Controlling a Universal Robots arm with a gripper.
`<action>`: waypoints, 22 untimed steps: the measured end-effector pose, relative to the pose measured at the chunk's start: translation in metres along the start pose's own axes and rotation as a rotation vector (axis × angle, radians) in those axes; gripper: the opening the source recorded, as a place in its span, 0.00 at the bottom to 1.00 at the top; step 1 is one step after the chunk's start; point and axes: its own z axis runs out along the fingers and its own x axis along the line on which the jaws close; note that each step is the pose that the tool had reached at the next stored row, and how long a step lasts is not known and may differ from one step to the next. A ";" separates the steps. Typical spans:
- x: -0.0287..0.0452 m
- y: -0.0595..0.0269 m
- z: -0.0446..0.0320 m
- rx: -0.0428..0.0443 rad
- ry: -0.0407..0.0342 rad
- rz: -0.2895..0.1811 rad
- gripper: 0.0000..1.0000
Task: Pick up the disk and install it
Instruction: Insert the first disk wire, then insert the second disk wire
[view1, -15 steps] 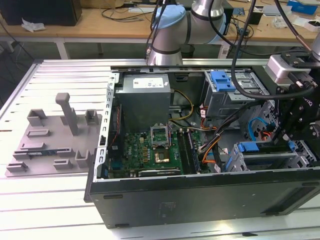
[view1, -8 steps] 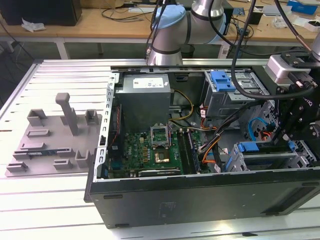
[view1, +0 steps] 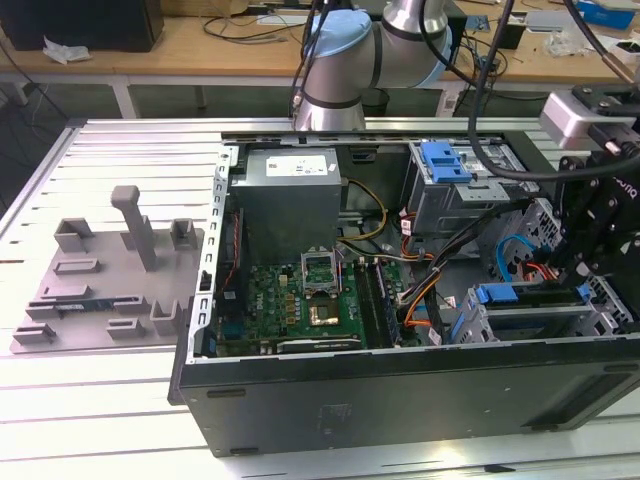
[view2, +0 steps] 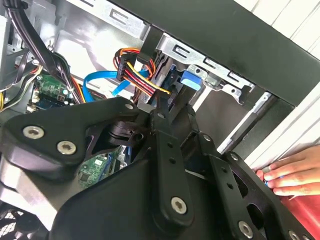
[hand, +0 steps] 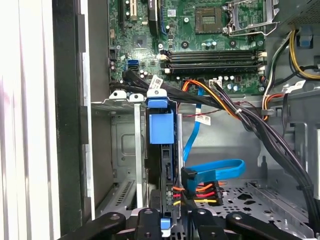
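The disk (view1: 532, 297) sits in the drive cage (view1: 500, 325) at the front of the open computer case, on the exterior view's right; its blue plastic bracket shows along the top. In the first wrist view the disk (hand: 161, 131) stands edge-on in a cage slot, blue bracket end facing the motherboard. My gripper (view1: 585, 272) hangs over that cage. In both wrist views the black gripper (hand: 166, 221) (view2: 167, 106) closes narrowly on the disk's near edge, just behind the blue tab (view2: 191, 80). The disk's label side is hidden.
A blue data cable (hand: 220, 170) and a plug with coloured power wires (hand: 197, 189) hang right beside the disk. The motherboard (view1: 315, 300) and power supply (view1: 290, 195) fill the case. A grey parts fixture (view1: 110, 285) lies at the exterior view's left. A person's hand (view2: 292, 175) rests outside the case.
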 end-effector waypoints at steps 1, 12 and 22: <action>0.0000 0.0000 -0.0014 0.0000 0.0001 0.000 0.30; 0.0001 0.0000 -0.0019 0.0000 0.0000 0.001 0.30; -0.0093 -0.0018 -0.0050 -0.0149 0.0138 -0.002 0.30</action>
